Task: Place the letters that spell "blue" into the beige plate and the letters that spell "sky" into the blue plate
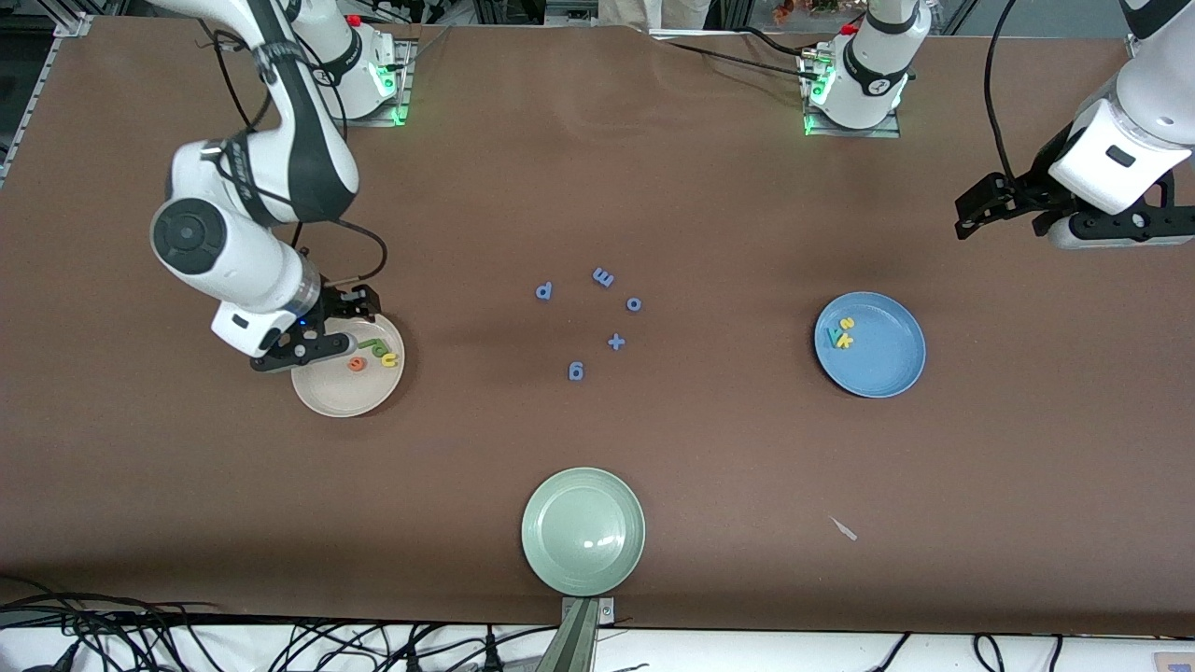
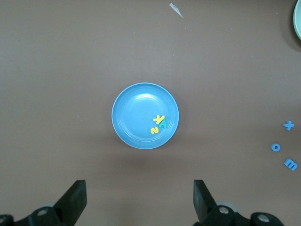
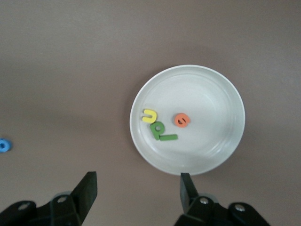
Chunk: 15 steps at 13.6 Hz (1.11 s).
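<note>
Letters spelling "blue" [image 3: 162,125] lying together in the beige plate [image 1: 329,394] toward the right arm's end of the bench [image 1: 597,187]: yellow u, olive b, green bar l touching or nearly so, orange e [image 1: 357,363] just beside. Right gripper [image 1: 322,346] hanging well above that plate's rim, jaws standing wide apart and holding nothing; in the right wrist view, letters sitting clear of both jaws, none between them. Letters spelling "sky" [image 2: 158,124] clustered in the blue plate [image 1: 887,373] toward the left arm's end. Left gripper [image 1: 990,207] waiting high over bare bench, jaws fully spread and empty. Both words looking sorted. Main risk, as a judgement: right arm clipping the plate rim if it dips again, sliding the plate or flicking light foam letters out. Blue distractor letters [image 1: 597,317] resting mid-bench, pale green plate [image 1: 583,532] nearest the front camera.
</note>
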Tool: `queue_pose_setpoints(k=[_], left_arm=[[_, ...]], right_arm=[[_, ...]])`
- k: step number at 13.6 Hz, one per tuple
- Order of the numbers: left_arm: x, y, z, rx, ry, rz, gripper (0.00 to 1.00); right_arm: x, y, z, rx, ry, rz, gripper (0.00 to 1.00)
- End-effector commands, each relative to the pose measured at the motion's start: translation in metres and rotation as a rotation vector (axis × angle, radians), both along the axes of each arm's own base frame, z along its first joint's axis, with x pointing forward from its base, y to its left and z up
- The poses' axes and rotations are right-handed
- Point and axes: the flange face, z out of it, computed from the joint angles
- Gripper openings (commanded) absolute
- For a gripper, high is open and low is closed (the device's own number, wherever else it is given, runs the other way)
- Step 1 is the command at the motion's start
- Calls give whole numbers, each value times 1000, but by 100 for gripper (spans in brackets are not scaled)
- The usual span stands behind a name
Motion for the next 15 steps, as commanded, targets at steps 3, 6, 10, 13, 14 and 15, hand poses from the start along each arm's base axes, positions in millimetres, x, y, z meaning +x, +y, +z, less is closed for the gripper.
queue_pose_setpoints(k=[3, 6, 10, 13, 14, 15], left_arm=[[1, -1, 6, -16, 7, -11, 100], [1, -2, 6, -16, 7, -13, 100], [1, -2, 6, -16, 7, -13, 100], [1, -1, 6, -18, 7, -11, 100], [1, -2, 6, -17, 7, -13, 100], [1, -1, 6, -18, 7, -13, 100]], right_arm=[[-19, -18, 95, -56, 9, 33, 82], [-25, -34, 126, -44, -1, 24, 84], [-36, -55, 160, -28, -23, 11, 99], [-40, -68, 177, -13, -36, -14, 100], [-45, -71, 184, -14, -31, -20, 100], [-48, -73, 193, -13, -39, -23, 100]])
